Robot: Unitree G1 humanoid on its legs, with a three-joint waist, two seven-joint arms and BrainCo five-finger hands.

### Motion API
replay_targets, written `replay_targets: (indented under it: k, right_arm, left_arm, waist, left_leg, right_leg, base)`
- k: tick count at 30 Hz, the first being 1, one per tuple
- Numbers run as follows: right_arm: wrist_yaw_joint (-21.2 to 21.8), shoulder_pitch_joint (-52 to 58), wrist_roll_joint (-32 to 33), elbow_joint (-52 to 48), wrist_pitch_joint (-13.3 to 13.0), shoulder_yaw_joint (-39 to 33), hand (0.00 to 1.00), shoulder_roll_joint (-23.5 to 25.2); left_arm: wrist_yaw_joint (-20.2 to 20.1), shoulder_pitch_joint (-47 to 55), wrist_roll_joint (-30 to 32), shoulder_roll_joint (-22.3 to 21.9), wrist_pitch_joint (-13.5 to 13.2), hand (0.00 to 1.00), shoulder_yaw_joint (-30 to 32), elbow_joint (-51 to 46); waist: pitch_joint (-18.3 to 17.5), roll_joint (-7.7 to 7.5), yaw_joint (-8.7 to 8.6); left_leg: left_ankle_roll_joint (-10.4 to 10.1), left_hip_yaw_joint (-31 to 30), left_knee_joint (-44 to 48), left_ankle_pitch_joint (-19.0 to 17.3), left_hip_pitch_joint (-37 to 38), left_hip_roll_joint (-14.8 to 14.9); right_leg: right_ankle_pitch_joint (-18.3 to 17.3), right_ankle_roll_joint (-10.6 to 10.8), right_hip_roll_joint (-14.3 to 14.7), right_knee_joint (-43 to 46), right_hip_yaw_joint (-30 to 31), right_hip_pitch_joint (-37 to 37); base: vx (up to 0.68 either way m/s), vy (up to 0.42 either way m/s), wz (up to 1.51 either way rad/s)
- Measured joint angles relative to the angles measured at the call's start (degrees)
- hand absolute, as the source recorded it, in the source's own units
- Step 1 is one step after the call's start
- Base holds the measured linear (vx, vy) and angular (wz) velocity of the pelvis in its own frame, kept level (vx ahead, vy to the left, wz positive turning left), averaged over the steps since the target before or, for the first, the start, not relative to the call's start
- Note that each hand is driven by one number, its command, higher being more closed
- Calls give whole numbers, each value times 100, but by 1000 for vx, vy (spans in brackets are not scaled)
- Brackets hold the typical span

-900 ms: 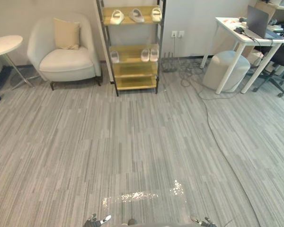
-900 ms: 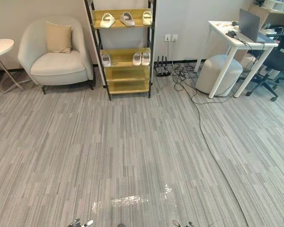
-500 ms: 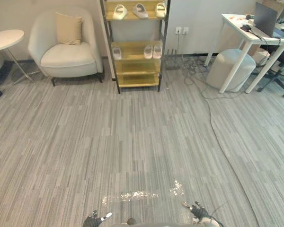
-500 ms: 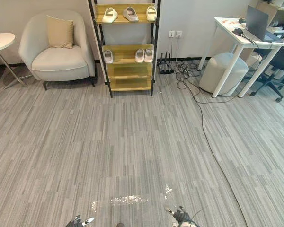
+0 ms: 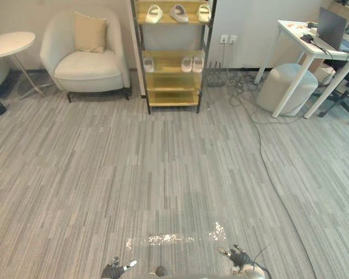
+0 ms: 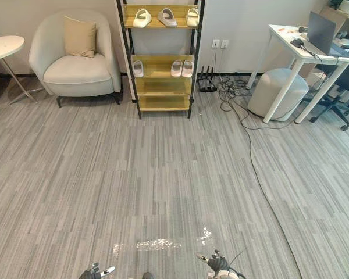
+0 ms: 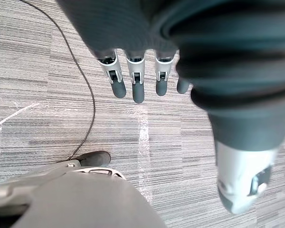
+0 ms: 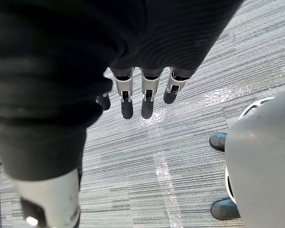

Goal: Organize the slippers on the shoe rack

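Looking across the floor [image 6: 163, 186] at the shoe rack [image 6: 163, 87], it's against the far wall just beside the armchair [image 6: 81, 61], and I'm well away from all of it. Three pale slippers [image 6: 167, 17] sit on the top shelf. On the shelf below, a lone one [image 6: 138, 68] sits at the left and a pair [image 6: 176, 68] sits close together at the right. My left hand [image 7: 137, 88] and right hand [image 8: 147, 102] both hang low with fingers straight and apart, nothing in either. My guess is these are soft foam slides: light, a bit squishy, not fragile, probably grippy rather than slick. I'd take one by the strap across the top, thumb under and fingers over, or pinch along the edge of the sole. Squeezing too hard would probably just fold it, so easy does it.
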Motion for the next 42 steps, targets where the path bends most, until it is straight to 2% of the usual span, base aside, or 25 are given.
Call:
replay_targets:
  k: [3,5,7,10,11,12,15,16,18,19,21,23,24,25,26,28,30,32,34,35,37,38,40,41,42]
  right_arm:
    - [-1,-32,-44,10,0,41,0,1]
    - [0,-96,-40,20,-3,212,0,-49]
    - [-2,-108,-38,20,-3,252,0,-110]
    - [-15,-93,-32,13,-2,255,0,-221]
    - [-30,-87,-31,8,-2,249,0,-229]
    - [-46,-138,-26,-4,0,246,0,-213]
    - [-64,-174,-26,-3,12,226,0,-242]
    - [-64,-179,-26,-4,22,228,0,-244]
    - [-73,-192,-25,-4,39,239,0,-275]
    - [-81,-216,-25,-7,38,258,0,-226]
    - [-62,-227,-29,-7,34,260,0,-142]
    - [-51,-339,-30,-20,30,268,0,-129]
    - [-44,-406,-31,-23,36,287,0,-118]
    - [-38,-450,-30,-24,36,346,0,-117]
    - [-28,-459,-30,-24,37,432,0,-118]
    - [8,-525,-30,-25,30,462,0,-94]
    - [15,-589,-29,-57,22,463,0,-112]
    - [21,-599,-24,-272,-2,457,0,-239]
    - [13,-617,-13,-384,0,454,0,-366]
    - [10,-548,-15,-385,7,451,0,-356]
    - [15,-418,47,-399,6,450,0,-281]
    - [15,-539,90,-425,4,461,0,-375]
    - [20,-531,109,-424,-36,416,0,-384]
    - [19,-529,146,-417,-35,422,0,-442]
    - [11,-494,160,-357,-4,459,0,-442]
  left_arm:
    - [2,-37,-1,18,3,0,0,14]
    - [8,-130,-12,47,4,0,2,13]
    - [11,-167,-51,26,5,0,0,10]
    - [27,-222,-108,-44,-6,0,3,-41]
    - [39,-259,-111,-47,-6,0,7,-43]
    - [74,-320,-117,-6,-10,0,15,-48]
    - [85,-325,-166,-38,-15,0,26,-58]
    - [89,-321,-168,-46,-13,0,36,-62]
    - [87,-285,-168,-115,-2,0,69,-39]
    - [92,-273,-166,-66,-6,0,85,-43]
    - [87,-350,-165,-4,-1,0,114,-34]
    - [84,-329,-166,-41,17,0,193,-26]
    - [83,-289,-168,-10,20,0,163,-34]
    - [87,-274,-169,22,21,0,109,-45]
    - [95,-266,-176,43,21,0,46,-50]
    - [107,-258,-231,80,20,0,-2,-56]
    - [111,-308,-304,61,14,0,-3,-225]
    - [111,-484,-331,-44,8,0,-4,-274]
    - [112,-644,-330,-204,-4,0,-16,-273]
    - [109,-647,-340,-208,-17,0,-43,-272]
    - [109,-665,-324,-176,-15,0,8,-239]
    - [122,-651,-315,-295,-15,0,44,-149]
    - [104,-653,-325,-499,-19,0,32,-140]
    - [73,-676,-326,-550,-22,0,54,-153]
    - [73,-706,-317,-562,-21,0,69,-155]
  waist:
    - [31,-34,-2]
    - [144,-54,11]
    - [210,17,54]
    - [296,200,175]
    - [320,226,198]
    - [370,169,214]
    - [421,215,234]
    - [421,218,237]
    - [412,253,255]
    - [384,190,271]
    - [423,41,263]
    - [429,45,287]
    - [442,14,286]
    - [447,14,268]
    - [427,-20,267]
    - [420,-25,246]
    - [454,37,218]
    - [557,213,175]
    - [617,295,89]
    - [614,200,84]
    - [585,-9,27]
    - [528,260,-3]
    - [506,476,-46]
    - [520,571,-46]
    - [528,635,-35]
  left_leg:
    - [13,5,152,-81,-117,6]
    - [-60,115,1840,-836,-882,246]
    - [-264,333,3118,-1104,-1396,549]
    - [-297,643,4598,-1090,-1911,1088]
    - [-480,682,5044,-976,-2114,1234]
    - [-423,703,5257,-1103,-2308,1312]
    - [-329,623,4301,-1380,-2532,1344]
    - [-381,565,3695,-1261,-2525,1288]
    - [-499,454,2734,-523,-2390,1149]
    - [-252,527,2711,-635,-2378,996]
    - [-43,596,2883,-919,-2426,843]
    - [17,710,3064,-1298,-2251,889]
    - [-42,816,3003,-1377,-1987,891]
    - [-42,897,2925,-1475,-1700,892]
    - [-12,958,2825,-1508,-1435,888]
    - [2,974,2443,-1518,-851,873]
    - [-5,937,2185,-1513,-564,920]
    - [-21,818,1967,-1506,-356,1050]
    - [-158,658,1673,-1427,-116,1147]
    - [-311,562,1501,-1402,115,1050]
    - [-741,237,1518,-1662,479,1018]
    - [-780,72,1698,-1701,466,1347]
    - [-795,-408,2962,-1665,-23,1794]
    - [-819,-618,3816,-1428,-374,2022]
    - [-793,-785,4764,-901,-771,2280]
  right_leg:
    - [2,-3,-12,-4,-8,-33]
    - [-4,-44,-1,0,-12,-38]
    - [-39,-100,60,-6,36,12]
    - [-97,-164,218,-98,195,226]
    - [-94,-176,238,-167,231,290]
    - [-114,-213,186,-145,264,319]
    - [-194,-111,-24,-75,409,256]
    - [-245,-33,-120,-25,466,212]
    - [-408,261,-313,32,605,147]
    - [-426,308,-418,46,634,153]
    - [-516,488,-589,520,672,19]
    - [-697,780,-849,2392,953,-729]
    - [-544,986,-977,3788,1153,-1283]
    - [-382,1006,-1063,4864,1142,-1673]
    - [-357,875,-1094,5388,1054,-1886]
    - [-717,265,-1120,5560,357,-2119]
    - [-968,-27,-1006,4772,-176,-2408]
    - [-865,-106,-722,3434,-186,-2738]
    - [-135,-6,-545,1849,53,-2866]
    - [464,82,-557,1108,318,-2842]
    - [1460,-371,-539,1112,773,-2801]
    - [846,-273,-352,1699,650,-2930]
    - [383,-455,-95,1864,435,-2797]
    - [261,-504,74,1800,354,-2614]
    - [158,-587,280,1584,308,-2255]
  base:
    - [0,0,0]
    - [-27,-40,-1]
    - [-48,-32,-13]
    - [13,-9,-17]
    - [47,39,-13]
    - [61,49,-11]
    - [112,128,-19]
    - [156,204,-31]
    - [235,243,-31]
    - [321,225,-12]
    - [377,184,-11]
    - [344,203,-30]
    - [346,197,-22]
    - [466,189,-26]
    - [437,118,-25]
    - [471,66,-8]
    - [470,-9,8]
    - [416,-113,27]
    - [441,-171,55]
    - [479,-226,55]
    - [499,-304,46]
    - [489,-350,26]
    - [543,-334,8]
    - [496,-265,3]
    - [487,-228,4]
